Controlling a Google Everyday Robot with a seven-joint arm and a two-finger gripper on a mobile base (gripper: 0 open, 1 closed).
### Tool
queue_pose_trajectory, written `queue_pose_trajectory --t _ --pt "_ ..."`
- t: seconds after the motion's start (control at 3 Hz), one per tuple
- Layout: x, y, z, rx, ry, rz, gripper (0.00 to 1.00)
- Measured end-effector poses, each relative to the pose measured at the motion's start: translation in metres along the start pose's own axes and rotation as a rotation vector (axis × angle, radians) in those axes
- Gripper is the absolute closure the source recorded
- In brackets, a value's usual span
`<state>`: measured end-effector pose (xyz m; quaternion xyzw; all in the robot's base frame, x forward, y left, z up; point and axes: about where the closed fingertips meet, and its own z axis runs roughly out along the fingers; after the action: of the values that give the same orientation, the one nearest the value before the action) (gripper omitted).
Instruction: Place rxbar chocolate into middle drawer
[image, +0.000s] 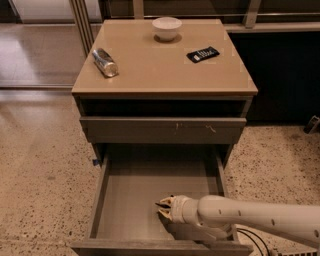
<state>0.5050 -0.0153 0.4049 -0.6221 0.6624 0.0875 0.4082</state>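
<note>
The middle drawer (142, 182) is pulled wide open below the cabinet, and its flat grey-brown bottom shows. My gripper (165, 208) reaches in from the right on a white arm and sits low over the drawer's front right part. It holds the rxbar chocolate (161, 205). The bar is between the gripper's fingers.
The drawer front with pale scratch marks (162, 130) is closed above. On the cabinet top (160, 75) are a white bowl (167, 28), a silver can (105, 62) lying on its side and a flat black wrapper with white print (202, 54). Speckled floor lies on both sides.
</note>
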Motion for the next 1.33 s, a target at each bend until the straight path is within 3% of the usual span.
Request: queue_pose_trajectory --t 0.33,0.67,1.33 --pt "0.0298 -0.0029 0.0169 -0.005 0.051 0.061 1.0" --pt "0.0339 -0.0026 0.0176 -0.008 0.058 0.061 1.0" --pt "0.0339 -0.0025 0.0176 -0.008 0.058 0.061 0.58"
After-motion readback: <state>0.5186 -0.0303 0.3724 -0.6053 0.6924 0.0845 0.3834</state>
